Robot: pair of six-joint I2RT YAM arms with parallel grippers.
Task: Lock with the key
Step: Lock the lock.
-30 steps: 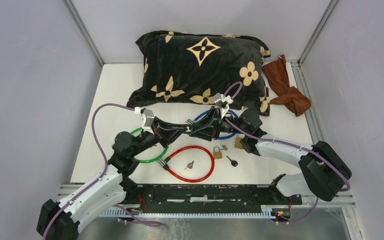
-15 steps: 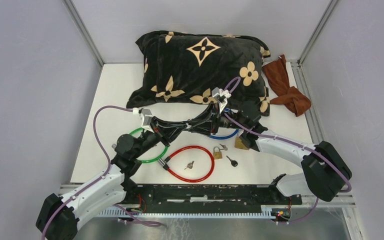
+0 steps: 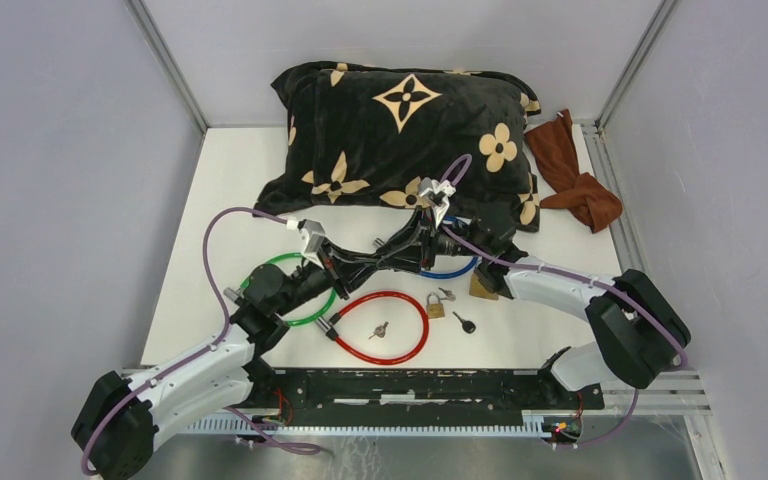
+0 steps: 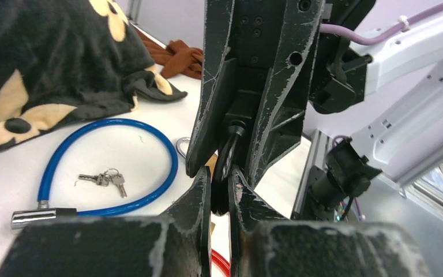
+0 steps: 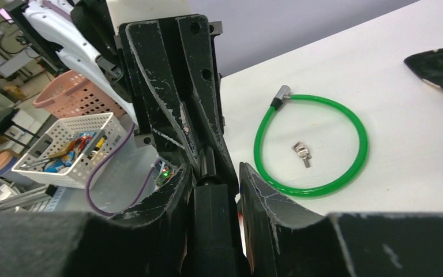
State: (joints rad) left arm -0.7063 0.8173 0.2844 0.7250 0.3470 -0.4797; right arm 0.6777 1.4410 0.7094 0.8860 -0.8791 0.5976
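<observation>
Meeting nose to nose above the middle of the white counter (image 3: 225, 200), the two arms faced each other just in front of the pillow (image 3: 400, 130). Left gripper (image 4: 220, 173): fingers drawn nearly together, pinching a thin dark key (image 4: 225, 156) by its head. Right gripper (image 5: 214, 172): fingers part-way apart, clamped on a black lock body (image 5: 210, 216). Dark key and black lock body met between the two grippers, both held off the counter. Whether that body belonged to the blue cable lock (image 4: 111, 122) lying beneath could not be told. The blue loop rested on the counter with a bunch of keys (image 4: 102, 179) inside it and its two ends joined. Green cable lock (image 5: 362, 135) lay to the left, a small silver key (image 5: 301, 153) within its loop. Red cable lock (image 3: 372, 294) lay nearer the arm bases, with a brass padlock (image 3: 435, 306) and a loose black-headed key (image 3: 463, 322) just beside it. Pillow was black with tan flower and quatrefoil motifs, no lettering legible. Any stamping on the padlock was too small to read. Brown cloth (image 3: 572, 175) lay at the far right.
</observation>
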